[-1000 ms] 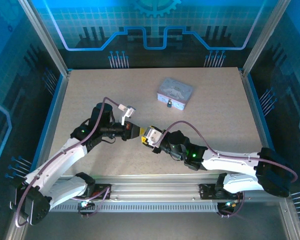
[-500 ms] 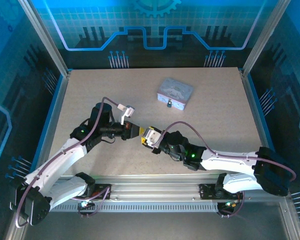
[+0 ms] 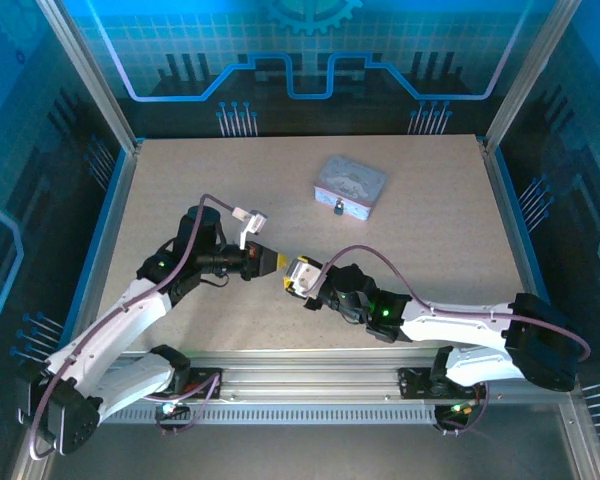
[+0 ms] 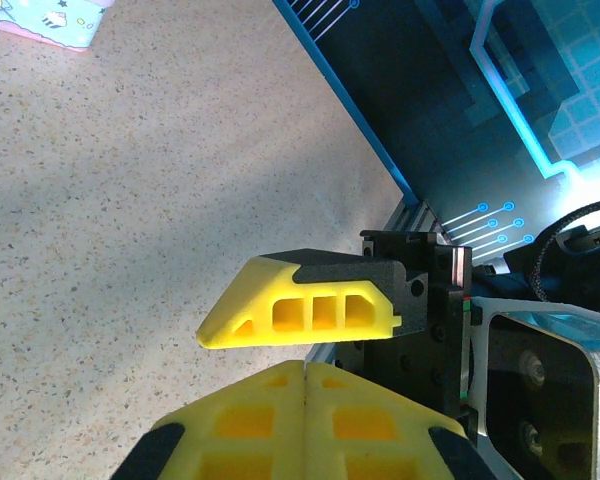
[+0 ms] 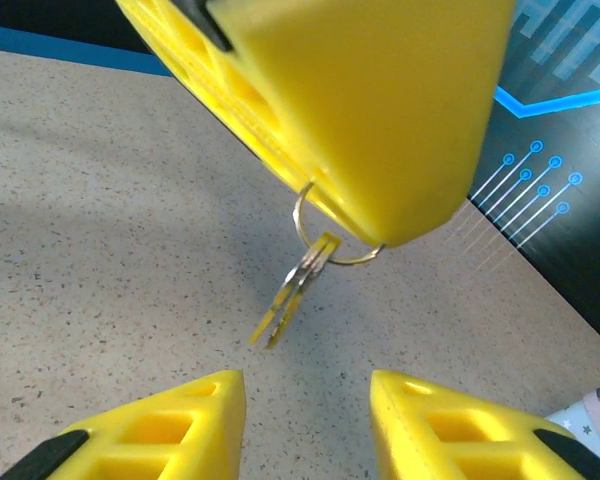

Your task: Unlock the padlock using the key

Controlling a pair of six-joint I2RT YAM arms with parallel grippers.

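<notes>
In the right wrist view, thin metal keys (image 5: 290, 300) hang from a wire ring (image 5: 325, 235) pinched between my left gripper's yellow fingers (image 5: 380, 110). My left gripper (image 3: 278, 262) is shut on that ring, above the table's middle, and its closed tips (image 4: 306, 368) meet with no gap. My right gripper (image 3: 292, 272) faces it tip to tip. The right gripper's jaws (image 5: 305, 385) stand open just below the hanging key, with nothing between them. The small dark padlock (image 3: 337, 209) hangs on the front of a pale tin (image 3: 350, 183) further back.
One yellow finger (image 4: 300, 310) of the right gripper shows close in front of the left wrist camera. A corner of the tin (image 4: 40, 20) sits at the top left of that view. The speckled tabletop (image 3: 180, 180) is bordered by blue rails and an enclosure frame.
Both arms have shifted only slightly. The ring stays pinched and the right jaws stay apart.
</notes>
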